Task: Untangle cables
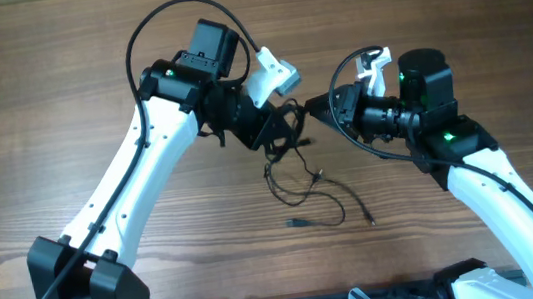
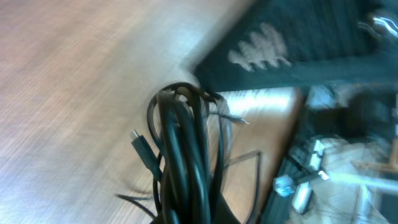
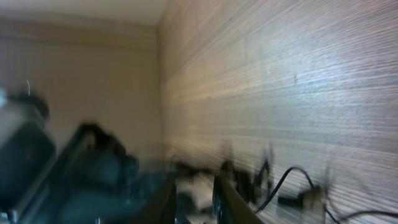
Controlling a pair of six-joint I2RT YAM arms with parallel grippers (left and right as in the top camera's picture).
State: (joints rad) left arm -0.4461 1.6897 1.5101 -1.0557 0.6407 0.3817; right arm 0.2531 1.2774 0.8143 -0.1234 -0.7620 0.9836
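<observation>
Cables (image 2: 183, 155) trail onto wood-grain table (image 1: 37, 75) (beige wall (image 3: 81, 62) beyond).

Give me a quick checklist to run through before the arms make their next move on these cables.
1. Left gripper gripping the cable bundle: ok, bundle lifted.
2. Right gripper open or shut: part open.
3. Bundle untangled: not ok, cords knotted together.
4. Trailing plug tips resting on the table: ok.
5. Grippers clear of each other: cannot tell.
</observation>
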